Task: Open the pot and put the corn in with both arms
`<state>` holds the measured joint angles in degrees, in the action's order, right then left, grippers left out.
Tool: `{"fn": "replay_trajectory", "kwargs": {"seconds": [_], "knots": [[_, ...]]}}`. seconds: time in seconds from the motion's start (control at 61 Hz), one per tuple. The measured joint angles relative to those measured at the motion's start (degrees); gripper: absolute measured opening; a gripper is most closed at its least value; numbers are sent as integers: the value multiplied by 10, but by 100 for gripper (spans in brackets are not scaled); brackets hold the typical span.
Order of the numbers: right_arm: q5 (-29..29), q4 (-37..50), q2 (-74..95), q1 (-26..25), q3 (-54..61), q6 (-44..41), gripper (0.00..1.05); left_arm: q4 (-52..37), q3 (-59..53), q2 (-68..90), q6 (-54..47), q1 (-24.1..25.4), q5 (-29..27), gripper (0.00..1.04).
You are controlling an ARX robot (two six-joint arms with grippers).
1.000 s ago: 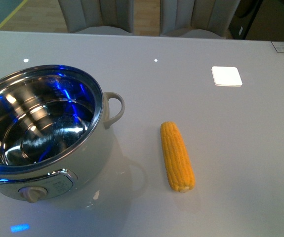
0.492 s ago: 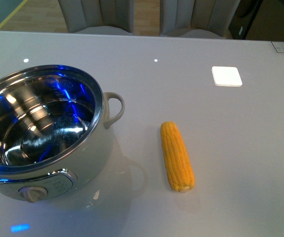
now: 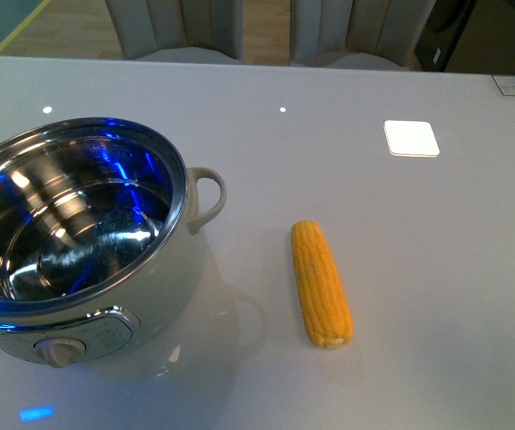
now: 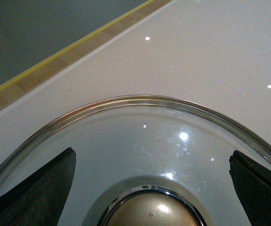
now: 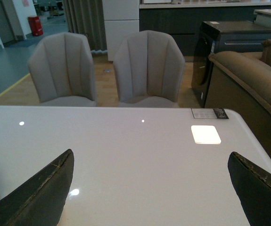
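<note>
In the front view the pot (image 3: 175,282) stands uncovered at the near left of the white table, its steel inside bare and its dial knob (image 3: 58,350) facing me. The corn (image 3: 321,282) lies flat to the pot's right, apart from it, tapered end pointing away. Neither arm shows in that view. My left gripper (image 4: 151,155) is open over a glass lid (image 4: 140,134) lying on the table, with the lid's gold knob (image 4: 149,212) between the spread fingers and untouched. My right gripper (image 5: 150,154) is open above bare table, holding nothing.
A bright white square (image 3: 411,138) marks the table at the far right. Two grey chairs (image 5: 148,66) stand behind the table's far edge, and a brown sofa (image 5: 253,80) sits off its right side. A yellow floor stripe (image 4: 64,52) runs past the table edge near the lid.
</note>
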<state>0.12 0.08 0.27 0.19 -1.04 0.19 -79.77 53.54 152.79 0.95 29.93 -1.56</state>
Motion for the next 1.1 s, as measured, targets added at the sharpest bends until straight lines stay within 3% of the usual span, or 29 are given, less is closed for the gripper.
{"fn": "replay_trajectory", "kwargs": {"seconds": [0.262, 0.639, 0.836, 1.098], "knots": [[0, 0, 0, 0, 0, 0, 96, 0, -12, -10, 2, 3, -1, 98], [0, 0, 0, 0, 0, 0, 96, 110, -79, -257, 22, 13, 4, 98], [0, 0, 0, 0, 0, 0, 96, 153, -130, -365, 30, 12, 37, 98], [0, 0, 0, 0, 0, 0, 96, 211, -252, -587, 36, -9, 137, 98]]}}
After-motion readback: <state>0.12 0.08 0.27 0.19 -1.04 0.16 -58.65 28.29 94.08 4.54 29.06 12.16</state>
